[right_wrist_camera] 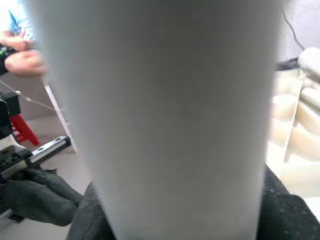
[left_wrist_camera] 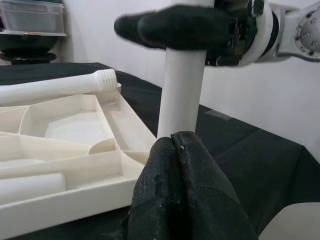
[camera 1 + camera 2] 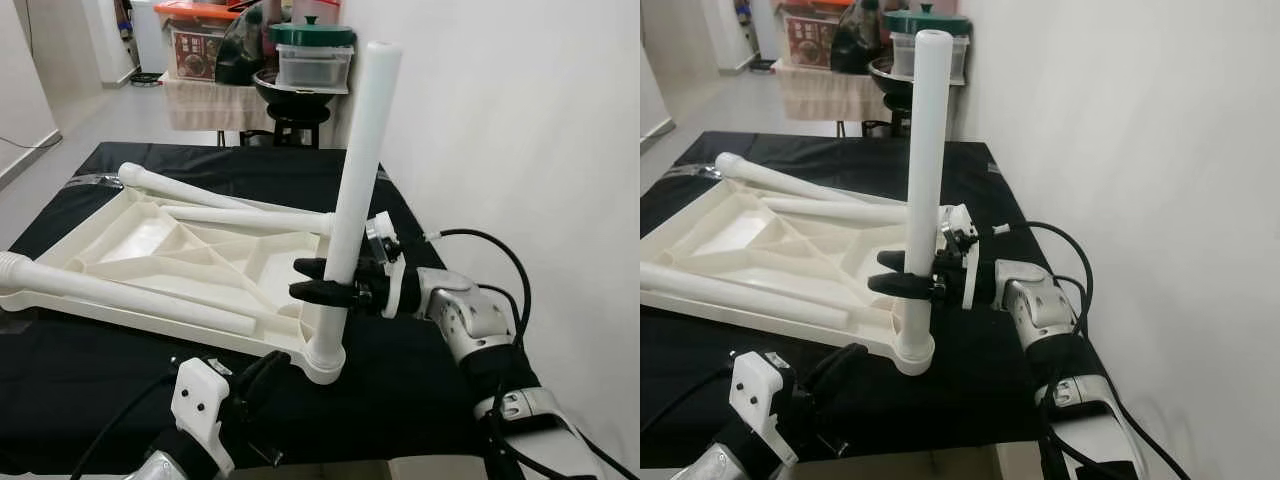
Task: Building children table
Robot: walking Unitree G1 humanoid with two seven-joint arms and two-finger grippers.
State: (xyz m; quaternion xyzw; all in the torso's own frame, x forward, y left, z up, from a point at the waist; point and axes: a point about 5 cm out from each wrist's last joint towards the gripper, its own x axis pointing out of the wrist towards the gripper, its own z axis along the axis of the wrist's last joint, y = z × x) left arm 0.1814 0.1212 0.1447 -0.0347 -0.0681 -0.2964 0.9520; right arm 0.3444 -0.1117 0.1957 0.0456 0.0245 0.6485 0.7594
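- My right gripper (image 3: 318, 279) has both black fingers clamped around the upright white leg (image 3: 356, 180), low on its shaft. I hold it there, I think, so I can steady and turn the leg near its joint rather than levering it from the top.
- That leg stands with its foot in the round corner socket (image 3: 325, 360) of the upturned tabletop (image 3: 170, 255). It leans slightly, so I judge it seated but not yet screwed home.
- In the right wrist view the leg's shaft (image 1: 175, 110) is pressed close against the camera, with the dark finger pads (image 1: 87, 215) low on either side.
- My left gripper (image 3: 262, 375) sits just in front of the same corner with its fingers pressed together and nothing between them. It reads to me as a brace or a standby near the socket.
- The tabletop lies underside up on the black cloth (image 3: 420, 370), which exposes the ribs and sockets for fitting legs.
- Three more legs (image 3: 120, 295) lie across the tray-like underside. One shows its threaded end (image 2: 107, 79), which suggests they are waiting their turn.
- Behind the work stands a stool with stacked containers (image 3: 312, 55), well apart from it.
- In the right wrist view a person's hand (image 1: 22, 60) shows off to one side, away from the parts.
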